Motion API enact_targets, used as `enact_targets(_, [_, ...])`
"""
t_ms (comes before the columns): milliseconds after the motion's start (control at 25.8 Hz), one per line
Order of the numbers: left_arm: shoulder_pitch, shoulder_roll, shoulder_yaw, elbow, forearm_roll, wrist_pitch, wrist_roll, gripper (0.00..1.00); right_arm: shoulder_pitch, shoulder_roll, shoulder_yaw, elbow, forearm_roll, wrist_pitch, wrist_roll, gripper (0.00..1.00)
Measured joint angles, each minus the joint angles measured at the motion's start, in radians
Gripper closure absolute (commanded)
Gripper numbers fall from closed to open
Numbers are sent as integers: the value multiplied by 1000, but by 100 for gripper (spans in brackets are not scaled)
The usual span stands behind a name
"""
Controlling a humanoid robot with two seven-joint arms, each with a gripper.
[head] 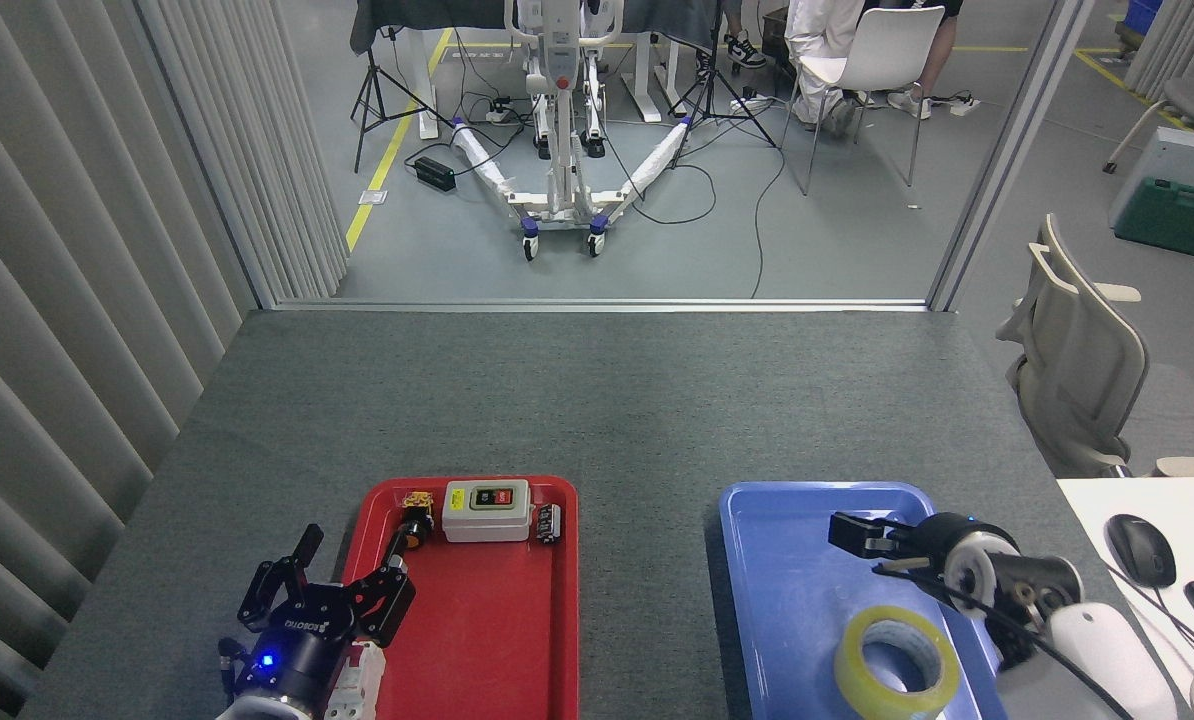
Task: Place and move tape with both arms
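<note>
Altogether: one tape (pixel 897 663), two trays, two arms. Tape lies flat, hole up, in the near part of the blue tray (pixel 787 590), touching neither tool. Red tray (pixel 497 620) holds one grey switch box (pixel 486 510) and two small parts beside it. Right arm reaches in from the lower right, wrist tilted halfway down, its tool (pixel 850 533) pointing left above the blue tray, beyond the tape; whether it is spread I cannot tell. Left tool (pixel 342 570) hovers over the red tray's left edge, fingers spread, empty.
</note>
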Motion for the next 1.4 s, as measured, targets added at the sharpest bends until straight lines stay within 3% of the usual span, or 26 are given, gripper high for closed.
enact_targets(194, [0, 3, -1, 11, 1, 0, -1, 0, 199, -20, -97, -66, 75, -207, -497, 0])
enact_targets(310, [-4, 7, 2, 11, 2, 4, -3, 0, 274, -2, -120, -76, 130, -246, -626, 0])
enact_targets(504, [-7, 10, 25, 15, 3, 7, -9, 0, 333, 43, -155, -80, 192, -259, -678, 0])
enact_targets(737, [-19, 15, 34, 34, 3, 6, -17, 0, 372, 97, -197, -77, 212, -262, -700, 0])
enact_targets(931, [-36, 17, 36, 64, 3, 4, -18, 0, 386, 138, -220, -78, 233, -259, -788, 0])
enact_targets(1397, [-39, 20, 56, 74, 6, 10, -19, 0, 394, 162, -225, -76, 239, -257, -819, 0])
